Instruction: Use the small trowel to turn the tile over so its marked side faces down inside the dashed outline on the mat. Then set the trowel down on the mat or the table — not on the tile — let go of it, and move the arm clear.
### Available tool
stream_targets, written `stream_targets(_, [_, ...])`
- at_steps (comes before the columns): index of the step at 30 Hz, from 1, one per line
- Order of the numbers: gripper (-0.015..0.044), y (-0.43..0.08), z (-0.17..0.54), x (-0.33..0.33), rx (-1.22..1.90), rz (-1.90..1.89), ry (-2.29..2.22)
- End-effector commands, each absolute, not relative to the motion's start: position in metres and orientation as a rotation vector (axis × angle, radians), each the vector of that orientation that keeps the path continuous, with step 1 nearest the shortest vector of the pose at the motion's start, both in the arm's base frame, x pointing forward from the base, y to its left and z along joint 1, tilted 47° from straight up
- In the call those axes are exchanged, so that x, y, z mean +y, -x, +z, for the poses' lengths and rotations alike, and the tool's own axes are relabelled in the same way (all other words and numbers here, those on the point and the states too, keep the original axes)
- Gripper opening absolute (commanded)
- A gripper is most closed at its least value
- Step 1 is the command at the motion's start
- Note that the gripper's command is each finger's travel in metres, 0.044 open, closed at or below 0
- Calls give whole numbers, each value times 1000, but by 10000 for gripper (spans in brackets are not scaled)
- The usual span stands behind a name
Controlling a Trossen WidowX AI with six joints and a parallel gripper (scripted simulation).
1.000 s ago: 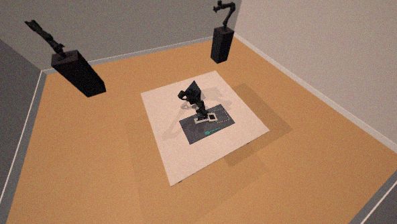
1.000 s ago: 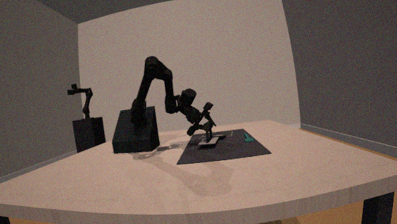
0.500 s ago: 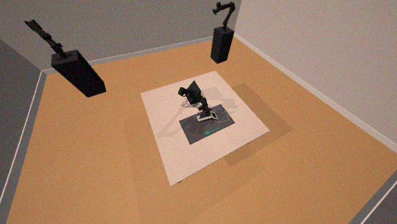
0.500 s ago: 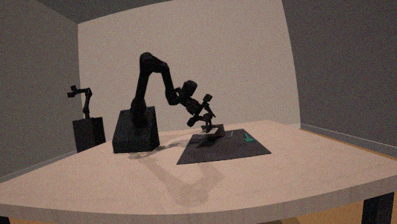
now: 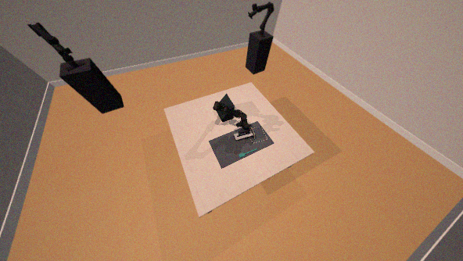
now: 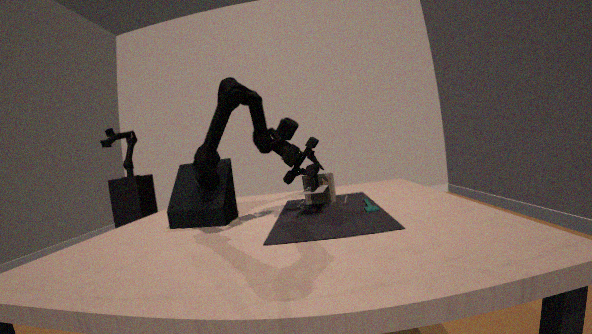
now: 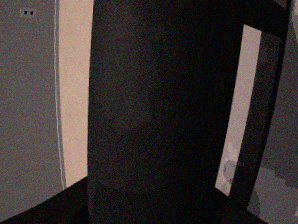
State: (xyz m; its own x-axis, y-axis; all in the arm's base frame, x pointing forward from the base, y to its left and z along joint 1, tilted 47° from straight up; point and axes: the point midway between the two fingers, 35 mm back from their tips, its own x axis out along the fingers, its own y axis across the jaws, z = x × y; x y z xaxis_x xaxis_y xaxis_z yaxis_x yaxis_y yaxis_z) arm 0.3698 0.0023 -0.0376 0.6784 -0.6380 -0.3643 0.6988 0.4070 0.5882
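My gripper point(image 5: 244, 130) point(image 6: 312, 180) is shut on the trowel, just above the mat point(image 5: 225, 156) point(image 6: 325, 227). Its fingers hide most of the handle. The pale blade of the trowel point(image 5: 238, 137) point(image 6: 320, 190) shows below them. The tile point(image 6: 328, 180) looks tipped up steeply, near upright, beside the blade; in the top view it is almost edge-on, close to the left side of the dashed outline point(image 5: 260, 142). Which of its faces bears the mark cannot be made out. The wrist view is mostly filled by a dark shape, and the tile cannot be made out there.
A teal tool point(image 5: 248, 152) point(image 6: 370, 204) lies on the mat near its edge, away from the gripper. The arm's dark base point(image 6: 200, 200) stands on the pale table point(image 5: 203, 195) point(image 6: 150, 280) behind the mat. Two other arms stand on black pedestals point(image 5: 91, 86) point(image 5: 259, 52) off the table.
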Motion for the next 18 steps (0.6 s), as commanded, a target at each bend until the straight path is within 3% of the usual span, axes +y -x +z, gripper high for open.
stream_targets(1, [0, -374, -49, 11, 84, -839, -790])
stream_targets(18, [0, -379, -79, 16, 83, -839, -791])
